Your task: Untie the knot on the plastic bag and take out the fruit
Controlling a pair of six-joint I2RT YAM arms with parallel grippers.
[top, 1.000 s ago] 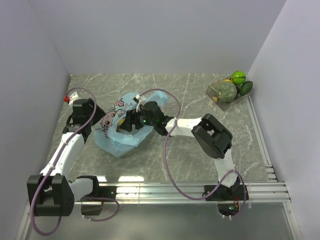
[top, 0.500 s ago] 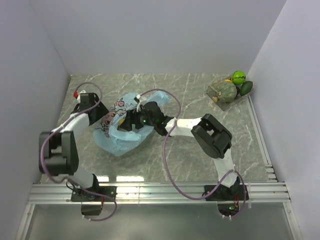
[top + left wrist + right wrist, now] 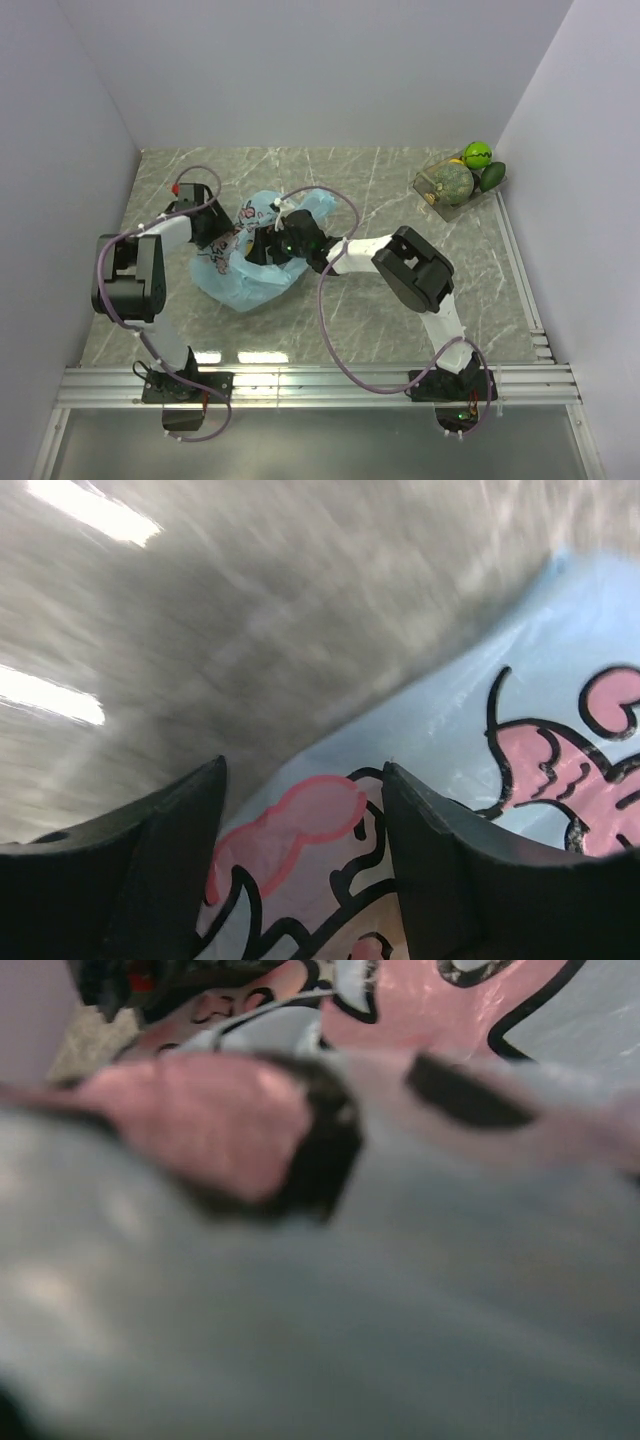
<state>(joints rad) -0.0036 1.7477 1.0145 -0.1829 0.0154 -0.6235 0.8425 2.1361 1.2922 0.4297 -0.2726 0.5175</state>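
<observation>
Top external view: the left pincer (image 3: 224, 234) is against the left flank of the plastic bag (image 3: 245, 290). The right pincer (image 3: 262, 245) is buried in the bag's crumpled upper folds from the opposite side, so the bag lies between the two.

In the left wrist view, the left pincer's dark fingers (image 3: 150, 880) stand wide apart with nothing clamped. Pink-printed light-blue plastic shows in the gap and spreads ahead and to the right of them. The grey marble table (image 3: 250, 620) lies ahead to the left.

The right wrist view is filled with blurred plastic close to the lens, so I cannot tell how the right pincer's jaws stand. The knot cannot be made out.

The fruit (image 3: 455, 180) sits in the plastic bag, its yellow showing close by the right pincer's fingers.
</observation>
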